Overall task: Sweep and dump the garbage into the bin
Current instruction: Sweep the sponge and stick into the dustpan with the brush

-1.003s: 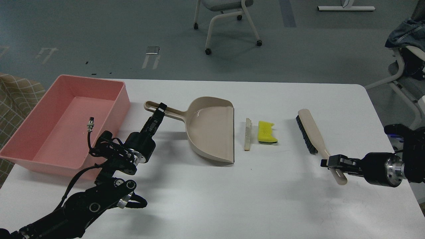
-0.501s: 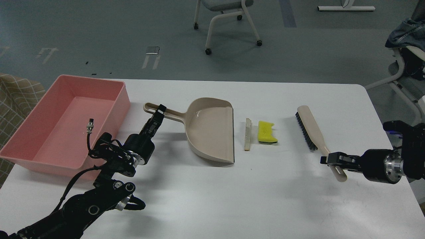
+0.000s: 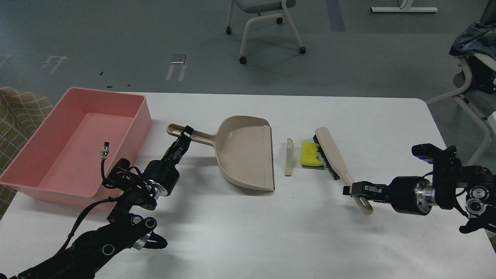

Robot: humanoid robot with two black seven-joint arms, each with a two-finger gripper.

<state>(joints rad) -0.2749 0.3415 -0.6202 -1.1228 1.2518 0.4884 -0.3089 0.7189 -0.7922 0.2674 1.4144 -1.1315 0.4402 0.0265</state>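
The yellow sponge (image 3: pixel 309 154) with dark green backing lies mid-table, with the thin white bread slice (image 3: pixel 288 156) just left of it. The beige dustpan (image 3: pixel 244 151) lies left of both, its open mouth facing them. My left gripper (image 3: pixel 186 133) is shut on the dustpan's handle. My right gripper (image 3: pixel 353 190) is shut on the handle of the beige brush (image 3: pixel 336 162), whose black bristles touch the sponge's right side. The pink bin (image 3: pixel 79 143) stands at the table's left, with nothing in it.
The white table (image 3: pixel 271 236) has free room in front and at the back. A rolling chair (image 3: pixel 263 23) stands on the floor behind the table. Another chair with clothing (image 3: pixel 474 42) is at the far right. A checked cushion (image 3: pixel 19 112) is at the left.
My right gripper has moved left with the brush, bringing its bristles from well right of the sponge up against it. The dustpan and left gripper have barely shifted.
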